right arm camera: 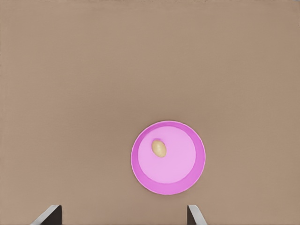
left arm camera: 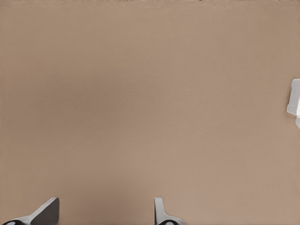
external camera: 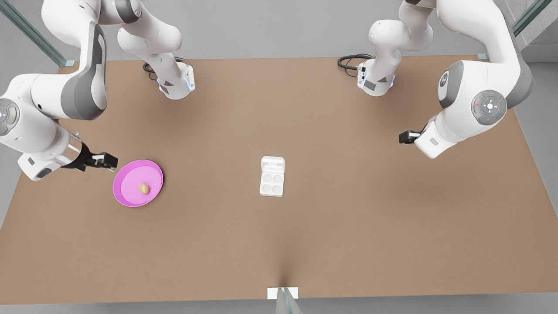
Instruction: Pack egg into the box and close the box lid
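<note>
Egg [external camera: 144, 188] sits on the pink plate [external camera: 130, 198], a bit off the plate's centre, well apart from the box [external camera: 271, 183], which is mid-table [external camera: 279, 244] with all four cups empty. Lid [external camera: 273, 164] is folded open flat behind the tray, on the side toward the arm bases.

Our right gripper [external camera: 110, 162] is the one at the front view's left: its wrist view looks down on the plate [right arm camera: 187, 176] and egg [right arm camera: 159, 148]. It hangs just beside the plate rim, above the table, fingers [right arm camera: 194, 216] spread wide, holding nothing. Left gripper [external camera: 403, 137] is at the front view's right, well away from everything; its wrist view catches just a sliver of the box [left arm camera: 295, 102] at the frame edge. Its fingers [left arm camera: 161, 213] are apart too, empty. That arm waits.

Key relation: right gripper is far nearer the egg. In the front view the egg lies to the gripper's right and lower, past the near rim. Egg's long axis is hard to call in the front view; the right wrist view shows it mostly across the line between the fingertips, slightly tilted. We'd expect to close across the short axis.

Nothing packed yet, lid not shut.
</note>
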### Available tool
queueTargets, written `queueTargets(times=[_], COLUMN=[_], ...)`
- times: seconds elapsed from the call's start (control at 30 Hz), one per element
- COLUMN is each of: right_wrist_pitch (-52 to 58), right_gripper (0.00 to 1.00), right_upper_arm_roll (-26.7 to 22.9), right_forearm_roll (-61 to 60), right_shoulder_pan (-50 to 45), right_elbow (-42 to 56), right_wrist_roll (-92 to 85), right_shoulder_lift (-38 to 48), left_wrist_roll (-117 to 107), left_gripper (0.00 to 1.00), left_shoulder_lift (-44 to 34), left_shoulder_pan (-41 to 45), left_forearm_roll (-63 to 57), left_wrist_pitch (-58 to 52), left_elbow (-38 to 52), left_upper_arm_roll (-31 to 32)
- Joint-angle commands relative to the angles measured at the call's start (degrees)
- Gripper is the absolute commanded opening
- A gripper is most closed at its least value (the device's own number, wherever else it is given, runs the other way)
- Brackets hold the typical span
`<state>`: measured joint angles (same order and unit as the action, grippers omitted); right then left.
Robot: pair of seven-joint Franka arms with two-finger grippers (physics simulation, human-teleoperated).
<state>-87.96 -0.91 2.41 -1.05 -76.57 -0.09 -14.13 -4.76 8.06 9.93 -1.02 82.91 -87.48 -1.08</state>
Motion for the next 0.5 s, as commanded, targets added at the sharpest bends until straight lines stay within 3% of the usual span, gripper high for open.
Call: queueTargets(times=[0.0,0.1,0.23,0.33,0.47], right_wrist_pitch=[-3.0,-6.1,-29.7,-38.6,-44.2], right_gripper=[1.0,1.0,1.0,1.0,1.0], right_upper_arm_roll=[0.0,0.2,0.2,0.2,0.1], right_forearm_roll=[0.0,0.1,0.5,1.1,1.2], right_shoulder_pan=[0.0,-1.6,-4.8,-4.7,-0.6], right_elbow=[-0.1,-1.3,-19.2,-28.1,-32.5], right_wrist_roll=[-0.3,-2.6,-10.6,-17.4,-30.0], right_shoulder_lift=[0.1,-7.2,-7.6,-7.0,-7.3], left_wrist_roll=[-1.4,-1.4,-1.5,-1.5,-1.5], left_gripper=[1.0,1.0,1.0,1.0,1.0], left_shoulder_lift=[-0.1,0.0,0.0,0.0,0.1], left_shoulder_pan=[0.0,0.0,0.1,0.1,0.1], left_forearm_roll=[0.0,0.0,0.0,0.0,0.0], left_wrist_pitch=[0.9,0.9,0.9,0.9,0.9], left_elbow=[0.0,0.0,-0.1,-0.1,-0.1], left_upper_arm_roll=[0.0,0.0,-0.1,-0.1,0.0])
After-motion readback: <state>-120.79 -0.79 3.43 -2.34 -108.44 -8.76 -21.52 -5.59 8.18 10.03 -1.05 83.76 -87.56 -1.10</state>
